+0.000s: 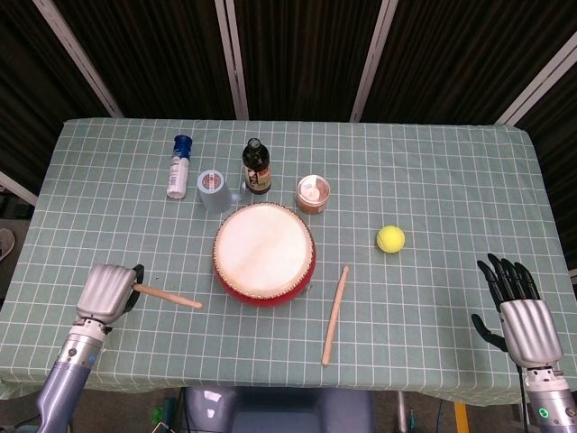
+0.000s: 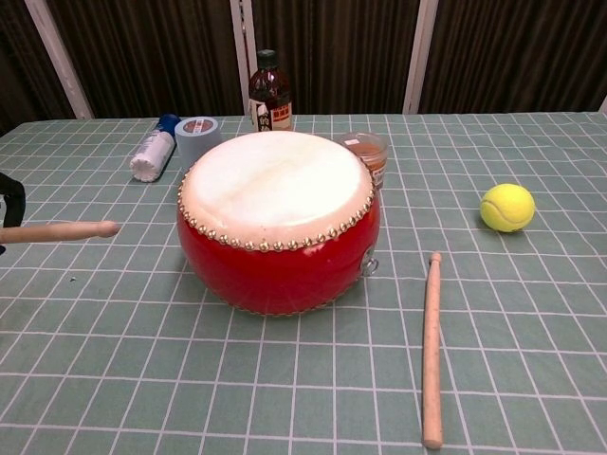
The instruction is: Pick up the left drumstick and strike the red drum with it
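Now, line by line:
Left hand: the left hand (image 1: 105, 292) sits near the front left edge of the table (image 1: 451, 180), fingers wrapped around the butt of the left drumstick (image 1: 168, 296); in the chest view only a dark bit of it shows at the left border.
Left drumstick: grasped at one end, its free tip points toward the red drum (image 1: 264, 253) and stops short of it, with a gap between tip and drum; in the chest view the stick (image 2: 57, 230) runs nearly level and reaches in from the left edge.
Red drum: stands upright at the middle of the table, pale skin facing up, red body ringed with studs (image 2: 278, 218); nothing touches it.
Right hand: the right hand (image 1: 523, 311) is by the front right corner, fingers spread apart and stretched out, holding nothing.
Second drumstick: lies flat on the table (image 1: 335, 314) just right of the drum, apart from it, running front to back.
Tennis ball: the yellow ball (image 1: 390, 239) rests to the right of the drum, well apart.
Behind the drum: a dark bottle (image 1: 257, 168), a grey-blue mug, a white tube with a blue cap lying down (image 1: 179, 166) and a small jar (image 1: 313, 194) close to the drum's back rim.
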Tool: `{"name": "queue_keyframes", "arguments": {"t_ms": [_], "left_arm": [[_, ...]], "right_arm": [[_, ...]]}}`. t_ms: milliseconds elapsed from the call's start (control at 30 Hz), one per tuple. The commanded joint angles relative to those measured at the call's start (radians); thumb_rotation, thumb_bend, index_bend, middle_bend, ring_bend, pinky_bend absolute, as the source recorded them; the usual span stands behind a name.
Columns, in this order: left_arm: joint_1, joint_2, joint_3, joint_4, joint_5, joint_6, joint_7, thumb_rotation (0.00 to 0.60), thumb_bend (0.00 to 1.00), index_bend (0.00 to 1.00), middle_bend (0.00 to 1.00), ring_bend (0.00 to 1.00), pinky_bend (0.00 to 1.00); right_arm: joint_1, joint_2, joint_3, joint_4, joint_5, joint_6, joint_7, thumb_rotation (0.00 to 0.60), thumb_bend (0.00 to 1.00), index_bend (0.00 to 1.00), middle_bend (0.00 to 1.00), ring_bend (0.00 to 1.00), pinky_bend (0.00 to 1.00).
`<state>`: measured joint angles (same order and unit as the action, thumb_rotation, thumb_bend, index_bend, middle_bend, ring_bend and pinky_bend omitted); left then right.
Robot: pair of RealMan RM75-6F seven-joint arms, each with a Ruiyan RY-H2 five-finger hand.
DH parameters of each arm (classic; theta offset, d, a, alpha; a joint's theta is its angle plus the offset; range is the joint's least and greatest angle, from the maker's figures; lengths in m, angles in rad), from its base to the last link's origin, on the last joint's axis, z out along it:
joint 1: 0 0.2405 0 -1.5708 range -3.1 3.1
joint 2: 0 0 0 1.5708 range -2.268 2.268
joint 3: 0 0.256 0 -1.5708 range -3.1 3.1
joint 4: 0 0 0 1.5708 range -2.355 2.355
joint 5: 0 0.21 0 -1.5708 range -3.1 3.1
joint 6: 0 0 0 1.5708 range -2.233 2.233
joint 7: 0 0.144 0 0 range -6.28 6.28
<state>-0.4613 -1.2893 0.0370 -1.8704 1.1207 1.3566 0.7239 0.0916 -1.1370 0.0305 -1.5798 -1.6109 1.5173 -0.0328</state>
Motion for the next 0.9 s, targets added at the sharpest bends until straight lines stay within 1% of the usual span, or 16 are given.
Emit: {"name": "queue_keyframes", "arguments": {"t_ms": [33,133,233,300,333,433,533,600,633,700,800,833,900], "left_arm": [[0.005,0.003,-0.012,-0.005,-0.036,-0.001,0.036,0.6,0.26,0.45,0.53,0.51,0.59],[0.007,0.021,-0.018,-0.027,-0.063,-0.004,0.051,0.6,0.22,0.4,0.47,0.43,0.52],[0.008,0.048,-0.021,-0.053,-0.102,-0.008,0.079,0.6,0.18,0.3,0.35,0.31,0.41],[0.006,0.071,-0.023,-0.075,-0.134,-0.01,0.106,0.6,0.17,0.26,0.29,0.26,0.37],[0.005,0.08,-0.027,-0.086,-0.146,-0.011,0.11,0.6,0.17,0.25,0.28,0.25,0.36],[0.013,0.103,-0.038,-0.109,-0.154,-0.003,0.085,0.6,0.15,0.2,0.24,0.2,0.33],[0.028,0.128,-0.039,-0.123,-0.133,0.004,0.037,0.6,0.11,0.11,0.17,0.12,0.26],[0.047,0.149,-0.034,-0.13,-0.098,0.01,-0.018,0.6,0.08,0.05,0.1,0.07,0.2],[0.058,0.159,-0.029,-0.13,-0.07,0.015,-0.05,0.6,0.07,0.03,0.09,0.06,0.19],[0.091,0.181,-0.013,-0.121,0.012,0.041,-0.134,0.6,0.05,0.0,0.06,0.03,0.14],[0.148,0.199,0.014,-0.087,0.14,0.104,-0.255,0.6,0.05,0.03,0.06,0.03,0.13],[0.173,0.201,0.025,-0.065,0.189,0.14,-0.297,0.6,0.05,0.03,0.06,0.03,0.13],[0.218,0.199,0.044,-0.022,0.266,0.207,-0.355,0.6,0.05,0.01,0.03,0.02,0.13]], "right_arm": [[0.0,0.0,0.0,0.0,0.001,-0.001,0.0,0.6,0.34,0.0,0.0,0.0,0.07],[0.001,0.001,0.0,-0.001,-0.001,-0.002,-0.003,0.6,0.34,0.0,0.0,0.0,0.07],[0.0,0.0,-0.001,-0.001,-0.002,-0.001,-0.005,0.6,0.34,0.0,0.0,0.0,0.07],[0.0,0.001,-0.001,-0.001,0.001,-0.003,-0.005,0.6,0.34,0.0,0.0,0.0,0.07],[0.0,0.002,-0.002,-0.002,0.002,-0.005,-0.006,0.6,0.34,0.0,0.0,0.0,0.07],[0.0,0.003,-0.003,-0.004,0.003,-0.008,-0.009,0.6,0.34,0.0,0.0,0.0,0.07],[0.001,0.004,-0.004,-0.005,0.004,-0.011,-0.012,0.6,0.34,0.0,0.0,0.0,0.07],[-0.001,0.006,-0.005,-0.007,0.003,-0.01,-0.013,0.6,0.34,0.0,0.0,0.0,0.07],[0.0,0.006,-0.005,-0.006,0.003,-0.011,-0.014,0.6,0.34,0.0,0.0,0.0,0.07],[0.0,0.006,-0.004,-0.005,0.004,-0.011,-0.014,0.6,0.34,0.0,0.0,0.0,0.07],[-0.001,0.006,-0.004,-0.003,0.004,-0.009,-0.014,0.6,0.34,0.0,0.0,0.0,0.07],[-0.001,0.007,-0.005,-0.002,0.003,-0.009,-0.014,0.6,0.34,0.0,0.0,0.0,0.07],[-0.001,0.008,-0.005,0.0,0.002,-0.008,-0.017,0.6,0.34,0.0,0.0,0.0,0.07]]}}
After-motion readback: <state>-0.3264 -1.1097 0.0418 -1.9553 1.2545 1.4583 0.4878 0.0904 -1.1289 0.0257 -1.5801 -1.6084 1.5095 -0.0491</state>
